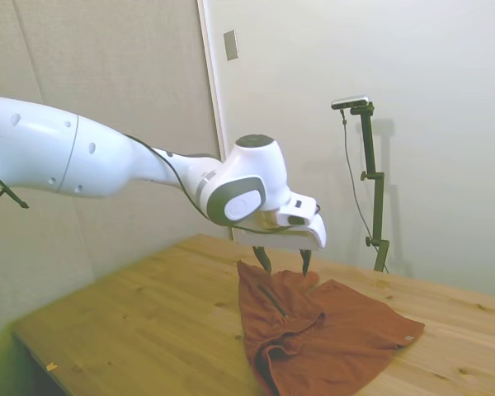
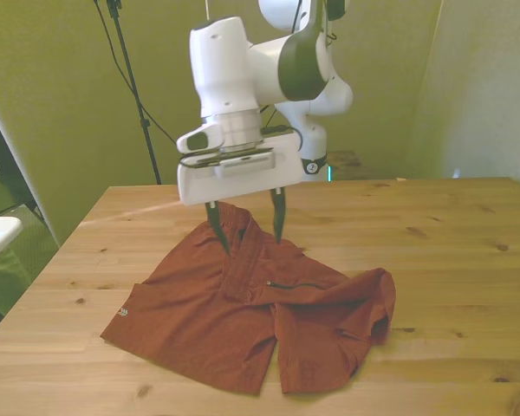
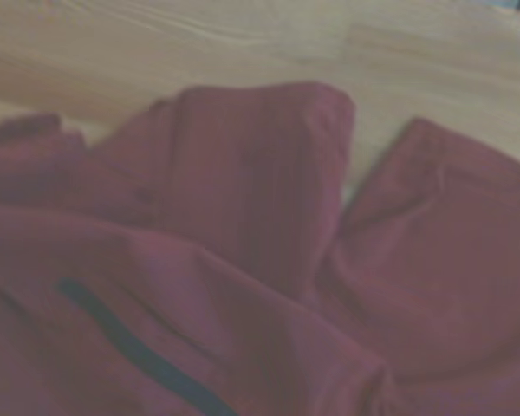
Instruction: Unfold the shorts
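Shorts [image 2: 243, 321] are laid on the wooden table [image 2: 451, 260], bunched and part-folded; one flap is seen doubled over the middle, so the dark cord-like line [image 2: 296, 285] runs across the upper layer; a small pale tag [image 2: 122, 313] is seen at the hem toward the front view's left; the opposite side is heaped into a raised roll toward the front view's right. Gripper [image 2: 247, 232] is held above the far edge of the fabric with fingers spread, tips well above the folded flap; no contact is made; nothing is pinched. Placement is judged as a pre-grasp over the doubled layer, so that it can be lifted and drawn back. Count: one garment, one cord line, one tag, one arm, two fingers.
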`<control>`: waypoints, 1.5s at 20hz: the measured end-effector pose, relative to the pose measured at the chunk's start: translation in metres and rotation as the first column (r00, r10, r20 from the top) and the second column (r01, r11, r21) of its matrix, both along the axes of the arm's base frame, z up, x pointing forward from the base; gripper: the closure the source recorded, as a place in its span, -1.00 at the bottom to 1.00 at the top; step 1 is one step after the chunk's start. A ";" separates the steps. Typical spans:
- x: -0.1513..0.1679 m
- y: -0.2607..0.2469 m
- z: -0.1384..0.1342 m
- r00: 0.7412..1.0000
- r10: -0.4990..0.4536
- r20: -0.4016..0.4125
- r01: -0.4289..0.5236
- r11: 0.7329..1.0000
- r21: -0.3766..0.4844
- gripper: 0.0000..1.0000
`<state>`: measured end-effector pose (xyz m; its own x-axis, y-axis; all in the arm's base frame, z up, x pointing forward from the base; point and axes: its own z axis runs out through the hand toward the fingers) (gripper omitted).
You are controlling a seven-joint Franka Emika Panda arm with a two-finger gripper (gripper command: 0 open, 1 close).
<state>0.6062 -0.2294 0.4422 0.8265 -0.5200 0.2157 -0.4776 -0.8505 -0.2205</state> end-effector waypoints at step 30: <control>0.035 -0.026 -0.089 0.992 0.044 -0.119 -0.037 0.997 0.065 1.00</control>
